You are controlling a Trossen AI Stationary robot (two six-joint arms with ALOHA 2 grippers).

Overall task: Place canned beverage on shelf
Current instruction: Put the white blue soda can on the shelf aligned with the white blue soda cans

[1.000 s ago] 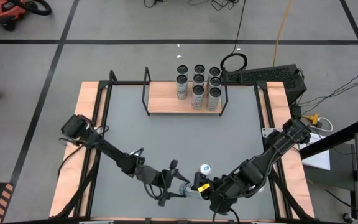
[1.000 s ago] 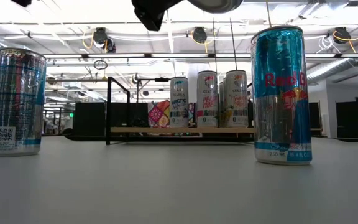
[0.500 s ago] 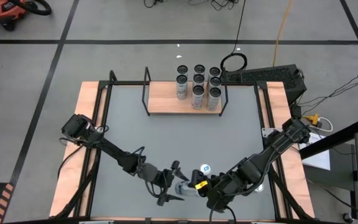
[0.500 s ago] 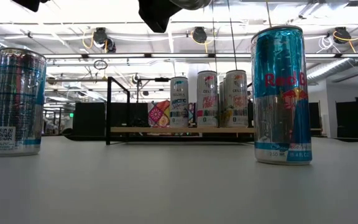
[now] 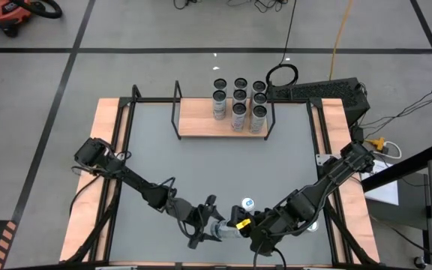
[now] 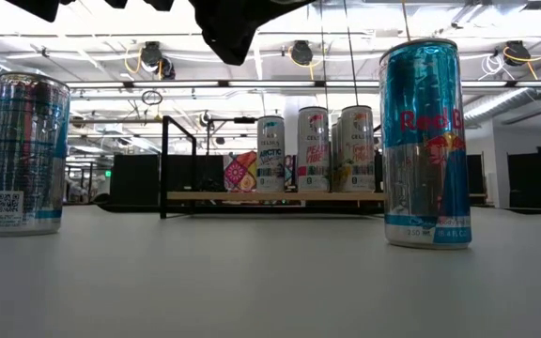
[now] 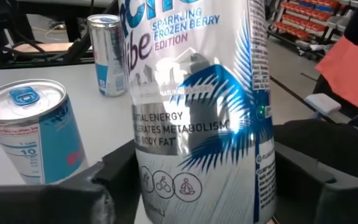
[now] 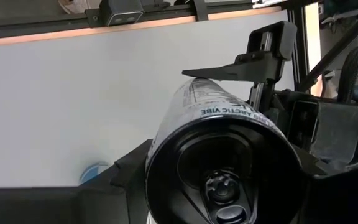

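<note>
A silver canned beverage (image 5: 225, 231) printed "Arctic Vibe" hangs above the table's near edge between both grippers. My left gripper (image 5: 211, 225) is shut on it from the table's left, my right gripper (image 5: 244, 226) from the right. In the left wrist view the can (image 7: 197, 106) fills the gap between the fingers. The right wrist view shows its top end (image 8: 222, 168) with the pull tab. The shelf (image 5: 201, 118), a light-wood board in a black rod frame, stands at the table's far edge, with several cans (image 5: 240, 101) upright at its right end. My left gripper pinches the can's side wall (image 7: 143, 155) between its two fingers, which lie across the can and come nearly level from the table's left. The can is clear of the table. My right gripper holds the same can near its top end (image 8: 166, 155), coming slanting down from the table's right. The can's top faces the wrist camera and its body runs away along the fingers. The can itself hides the contact spots.
A blue Red Bull can (image 5: 247, 204) stands on the table just beyond the grippers, and it also shows in the low view (image 6: 427, 141). Another can (image 6: 26, 155) stands upright to the left in the low view. Open grey tabletop (image 5: 216, 165) lies between the grippers and the shelf.
My left gripper's fingers spread wider around the can and then closed on it again, with a slight turn of the wrist. The can stayed lifted in my right gripper, in the same place near the table's near edge.
</note>
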